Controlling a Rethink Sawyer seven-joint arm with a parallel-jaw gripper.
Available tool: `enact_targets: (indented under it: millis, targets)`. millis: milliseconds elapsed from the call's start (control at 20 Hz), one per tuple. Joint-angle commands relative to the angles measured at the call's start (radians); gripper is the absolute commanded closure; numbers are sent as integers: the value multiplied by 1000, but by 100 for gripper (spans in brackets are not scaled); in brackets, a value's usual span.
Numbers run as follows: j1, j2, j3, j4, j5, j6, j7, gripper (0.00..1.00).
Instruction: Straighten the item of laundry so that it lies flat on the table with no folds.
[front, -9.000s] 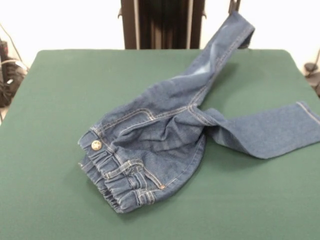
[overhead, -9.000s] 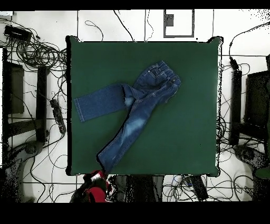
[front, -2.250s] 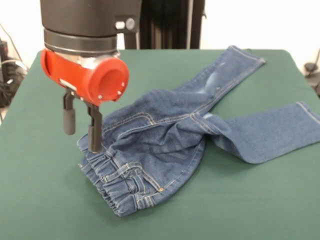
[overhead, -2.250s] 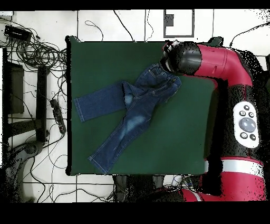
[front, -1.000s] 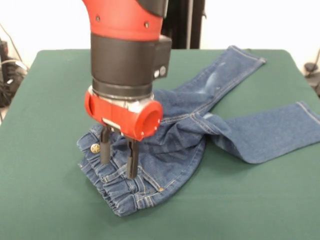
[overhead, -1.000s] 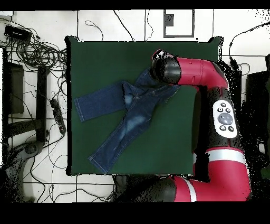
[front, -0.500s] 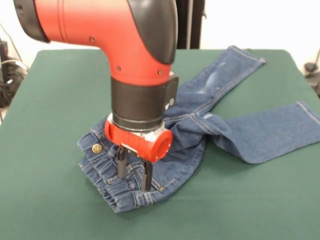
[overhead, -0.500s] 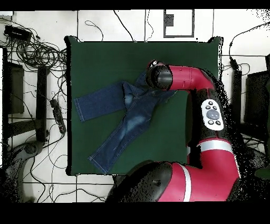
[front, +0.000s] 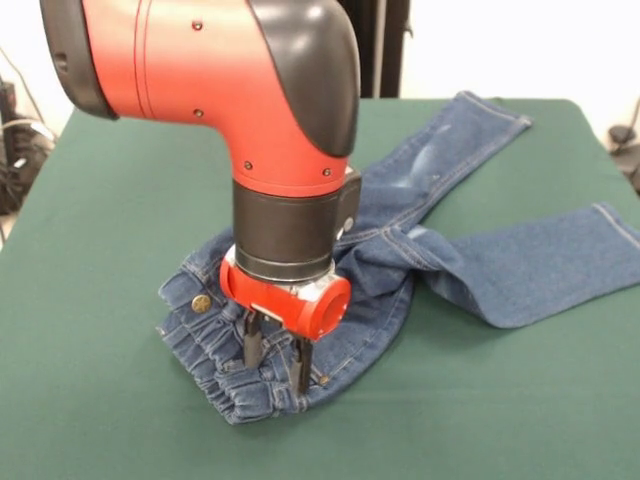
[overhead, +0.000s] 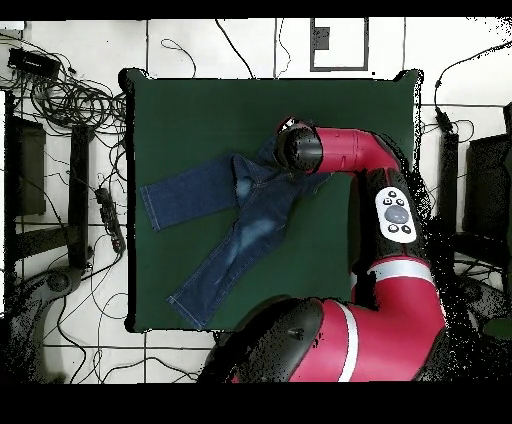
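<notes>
The dark blue jeans (front: 470, 260) lie on the green table (front: 100, 200), the waist end bunched and folded at the front left, both legs spread to the right. The brass button (front: 201, 302) shows at the waistband's left. My gripper (front: 275, 361) points straight down onto the crumpled waistband, its two fingers spread nearly fully open with their tips pressed into the denim. In the overhead view the jeans (overhead: 235, 225) lie mid-table and the arm's wrist (overhead: 300, 150) covers the waist end, hiding the gripper.
The red arm (overhead: 395, 215) reaches in over the table's right side in the overhead view. Cables and equipment (overhead: 60, 100) lie on the floor to the left of the table. Green cloth (overhead: 200, 115) surrounds the jeans.
The gripper has moved from beside the waistband's left edge to over its middle and come down onto the denim. The waist fabric has shifted slightly; the legs have not moved.
</notes>
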Motion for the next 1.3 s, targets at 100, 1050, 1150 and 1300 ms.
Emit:
enact_targets:
  millis: [100,1050,1150,1300]
  targets:
    - [51,73,88,6,-30,-22,-104,0]
    - [127,60,17,-41,-20,0,-28,100]
    - [129,51,16,-35,-14,4,-25,100]
    - [143,12,19,-16,3,29,-13,100]
